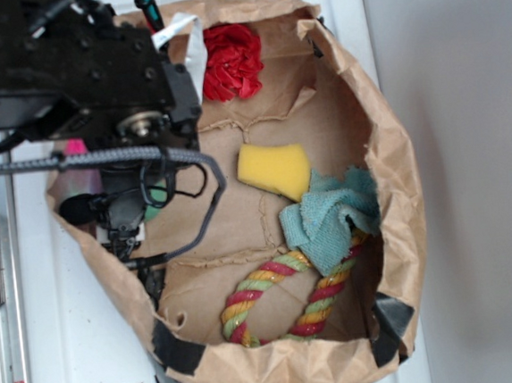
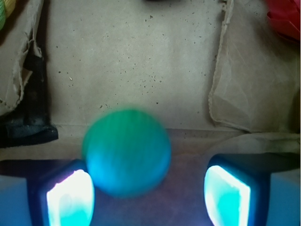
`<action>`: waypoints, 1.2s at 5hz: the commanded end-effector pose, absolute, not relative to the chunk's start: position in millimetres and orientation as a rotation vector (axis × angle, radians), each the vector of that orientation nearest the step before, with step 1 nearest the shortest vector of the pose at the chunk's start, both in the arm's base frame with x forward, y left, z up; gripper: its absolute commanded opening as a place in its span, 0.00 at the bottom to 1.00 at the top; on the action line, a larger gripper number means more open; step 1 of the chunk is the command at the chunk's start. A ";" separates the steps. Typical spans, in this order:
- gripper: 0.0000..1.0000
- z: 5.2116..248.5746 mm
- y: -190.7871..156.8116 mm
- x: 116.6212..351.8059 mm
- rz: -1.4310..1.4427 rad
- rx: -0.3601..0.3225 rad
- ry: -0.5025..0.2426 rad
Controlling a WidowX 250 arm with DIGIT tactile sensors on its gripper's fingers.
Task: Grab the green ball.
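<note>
The green ball lies blurred on the brown paper floor, between my gripper's two fingers. It sits closer to the left finger than to the right finger, with a clear gap on the right side. The jaws stand wide apart and open, not pressing the ball. In the exterior view the black arm covers the left side of the paper bag; my gripper points down there, and only a sliver of the green ball peeks out beside it.
The bag's crumpled paper wall rings the workspace. Inside lie a red crinkled object, a yellow sponge, a teal terry cloth and a red, yellow and green rope ring. Black tape shows at the left.
</note>
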State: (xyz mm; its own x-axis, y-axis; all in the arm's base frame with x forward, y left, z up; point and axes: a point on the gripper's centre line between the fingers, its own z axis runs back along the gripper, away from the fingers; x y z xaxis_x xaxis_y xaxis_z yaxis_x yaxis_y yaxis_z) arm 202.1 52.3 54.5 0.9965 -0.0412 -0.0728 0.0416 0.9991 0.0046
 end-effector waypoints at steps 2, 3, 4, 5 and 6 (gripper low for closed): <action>1.00 70.3 35.3 207.9 -0.066 -0.008 -0.029; 1.00 70.4 29.8 217.0 -0.035 -0.009 -0.065; 1.00 67.3 31.5 230.6 0.002 0.010 -0.094; 1.00 67.1 41.1 245.0 0.028 0.032 -0.127; 1.00 61.7 43.3 247.7 0.020 0.035 -0.119</action>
